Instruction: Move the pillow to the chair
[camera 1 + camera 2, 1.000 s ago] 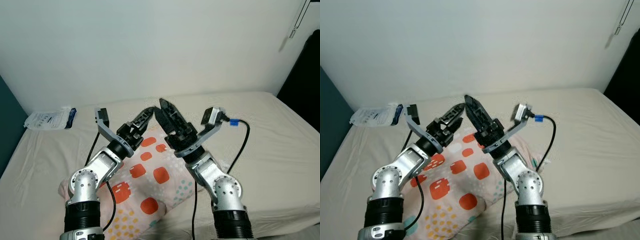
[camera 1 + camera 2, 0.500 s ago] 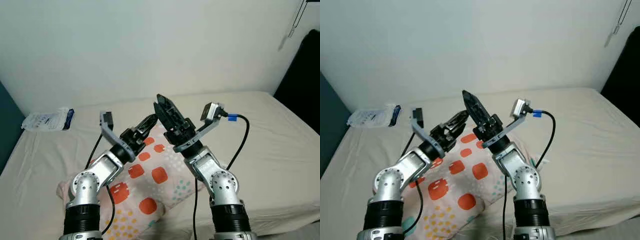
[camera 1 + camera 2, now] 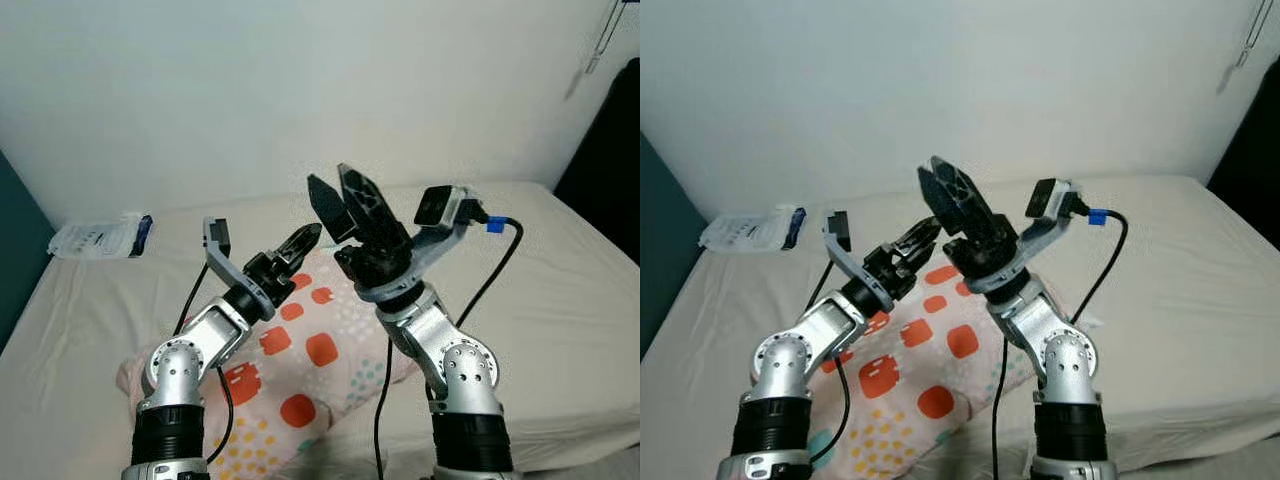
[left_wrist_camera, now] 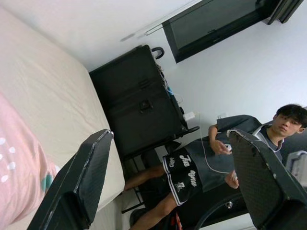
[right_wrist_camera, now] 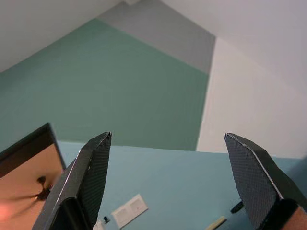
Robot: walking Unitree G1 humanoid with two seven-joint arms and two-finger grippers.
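A pink pillow with orange squares and coloured dots lies on the beige bed, close in front of me. Both arms are raised above it and neither touches it. My left gripper hovers over the pillow's far end, open and holding nothing. The left wrist view catches a corner of the pillow beside its spread fingers. My right gripper is higher, open and pointing up at the white wall. Its wrist view looks between its fingers at a teal wall and ceiling.
A white plastic packet lies at the bed's back left by the wall. A dark shape stands past the bed's right side. In the left wrist view a person stands beyond the bed next to a black case.
My right gripper has risen and tipped upward, away from the pillow. The left gripper has hardly moved. The pillow lies as before.
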